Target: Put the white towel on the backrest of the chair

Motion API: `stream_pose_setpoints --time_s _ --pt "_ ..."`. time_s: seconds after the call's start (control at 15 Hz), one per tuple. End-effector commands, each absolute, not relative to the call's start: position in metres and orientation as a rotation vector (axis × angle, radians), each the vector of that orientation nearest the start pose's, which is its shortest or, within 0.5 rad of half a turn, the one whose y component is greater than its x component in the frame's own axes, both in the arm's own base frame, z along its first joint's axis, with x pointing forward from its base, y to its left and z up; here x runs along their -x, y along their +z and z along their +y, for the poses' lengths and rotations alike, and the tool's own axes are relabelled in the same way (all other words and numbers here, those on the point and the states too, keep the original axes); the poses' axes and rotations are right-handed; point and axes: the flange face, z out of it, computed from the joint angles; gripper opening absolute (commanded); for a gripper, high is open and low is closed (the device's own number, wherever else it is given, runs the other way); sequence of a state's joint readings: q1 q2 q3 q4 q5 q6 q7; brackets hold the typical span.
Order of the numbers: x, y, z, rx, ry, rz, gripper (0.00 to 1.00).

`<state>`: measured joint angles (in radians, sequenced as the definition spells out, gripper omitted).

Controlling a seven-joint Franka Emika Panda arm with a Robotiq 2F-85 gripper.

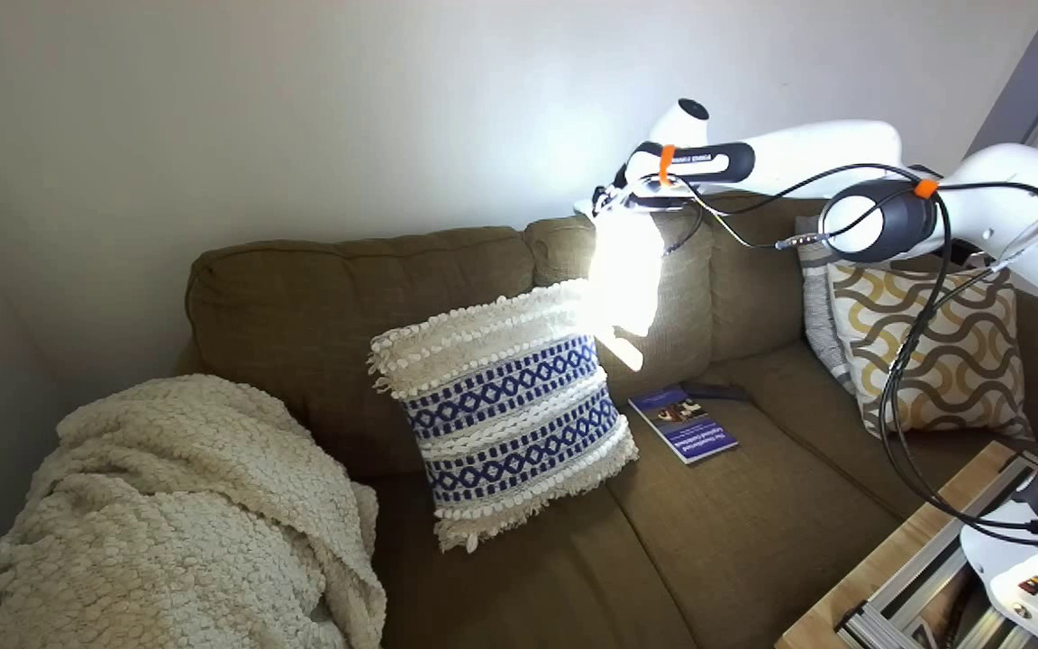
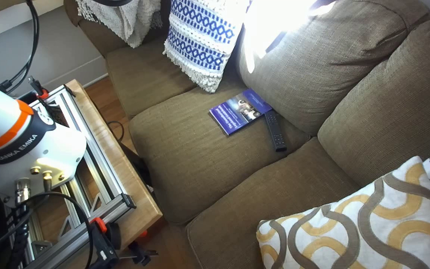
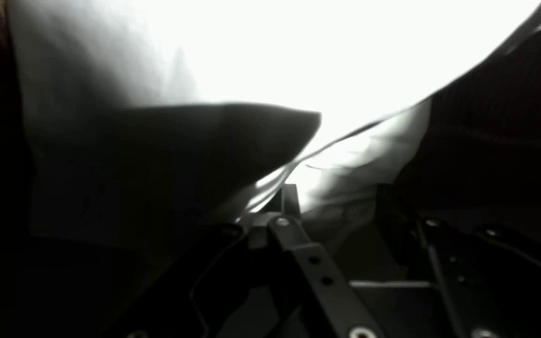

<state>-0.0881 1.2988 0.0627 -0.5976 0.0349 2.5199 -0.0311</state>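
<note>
One white towel, glare-bleached, creased, partly shadowed, hanging, grasped by the pincer

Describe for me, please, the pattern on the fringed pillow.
The fringed pillow has blue diamond bands on white and cream, clearest in an exterior view.

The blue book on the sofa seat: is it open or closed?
Closed. In both exterior views, the blue book lies flat on the sofa, its printed cover upward and no inside pages visible.
</note>
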Motion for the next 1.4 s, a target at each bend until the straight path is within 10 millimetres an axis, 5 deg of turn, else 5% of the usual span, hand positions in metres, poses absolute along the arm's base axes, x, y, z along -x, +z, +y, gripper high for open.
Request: stream_pose_setpoints --time_s 0.0,0.13,0.2,0.4,0.8,1.33 --pt "-0.847 0.255 -0.058 2.97 -0.874 0.127 0.79" --pt "-0.846 0.251 -0.058 2.988 -0.834 0.118 0.94" --pt "-0.846 0.25 -0.058 2.992 -0.823 0.118 0.6" --pt "-0.845 0.249 -0.061 2.997 -0.8 0.118 0.48" --pt "-0.845 0.253 -0.064 2.991 -0.806 0.125 0.01" --pt "-0.852 0.29 -0.049 2.852 -0.943 0.16 0.02"
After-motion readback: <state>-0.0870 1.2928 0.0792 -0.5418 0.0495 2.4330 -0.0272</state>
